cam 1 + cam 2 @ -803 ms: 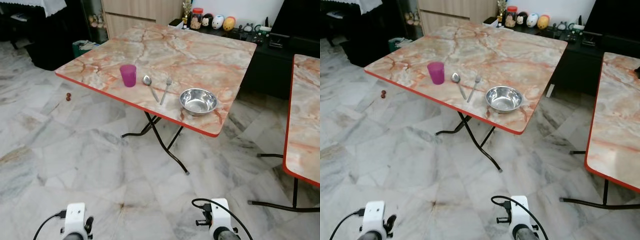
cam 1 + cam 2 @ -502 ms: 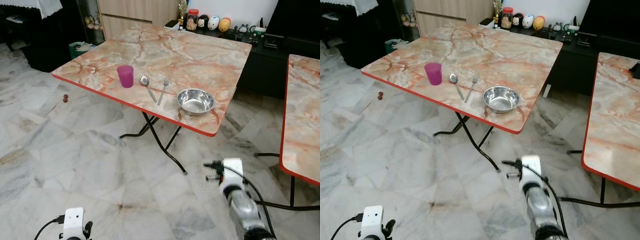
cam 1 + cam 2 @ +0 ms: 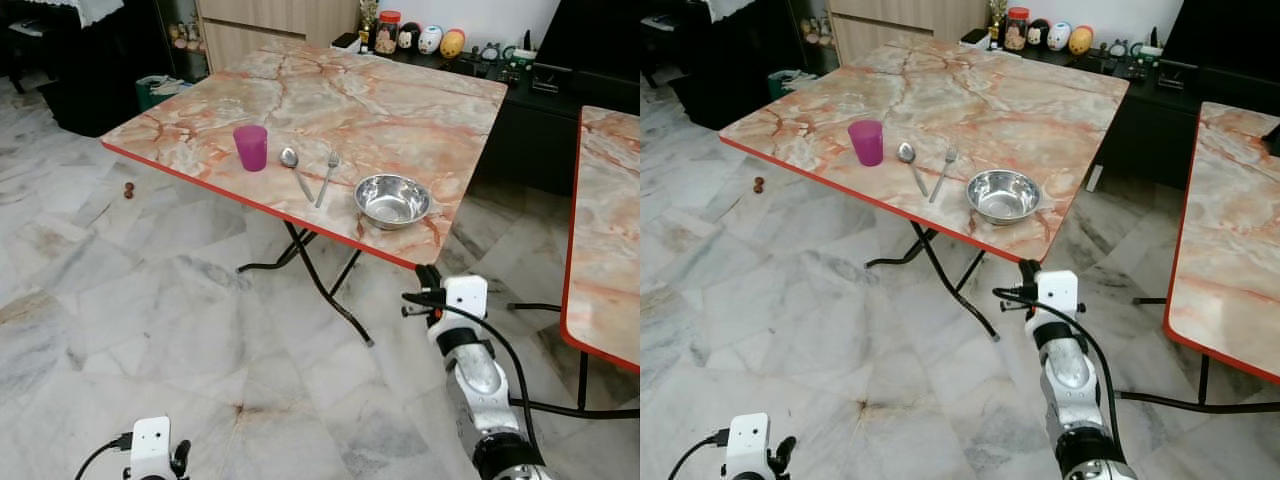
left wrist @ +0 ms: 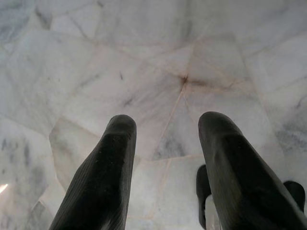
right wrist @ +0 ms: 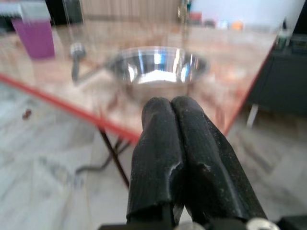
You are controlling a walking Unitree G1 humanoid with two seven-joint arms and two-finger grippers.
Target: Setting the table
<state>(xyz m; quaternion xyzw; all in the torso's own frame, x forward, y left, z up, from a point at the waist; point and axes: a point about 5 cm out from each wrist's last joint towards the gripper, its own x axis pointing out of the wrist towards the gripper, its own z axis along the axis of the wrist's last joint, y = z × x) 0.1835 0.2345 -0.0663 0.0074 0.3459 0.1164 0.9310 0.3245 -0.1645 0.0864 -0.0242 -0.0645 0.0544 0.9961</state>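
On the marble-patterned table (image 3: 360, 100) with a red edge, a purple cup (image 3: 250, 147), a spoon (image 3: 295, 168), a fork (image 3: 327, 178) and a steel bowl (image 3: 393, 200) stand in a row near the front edge. My right gripper (image 3: 427, 277) is raised just above and in front of that edge, near the bowl, with its fingers pressed shut on nothing. In the right wrist view its fingertips (image 5: 163, 108) point at the bowl (image 5: 156, 67), with the cup (image 5: 34, 36) beyond. My left gripper (image 4: 168, 122) hangs low over the floor, open and empty.
A second marble table (image 3: 605, 230) stands at the right. A dark cabinet (image 3: 520, 120) with jars and toys runs behind. Black folding legs (image 3: 320, 285) reach out under the table. A small dark object (image 3: 128, 189) lies on the marble floor at the left.
My right arm has swung up from the bottom of the view to the table's front edge near the bowl. The left arm stays low. The camera has shifted slightly.
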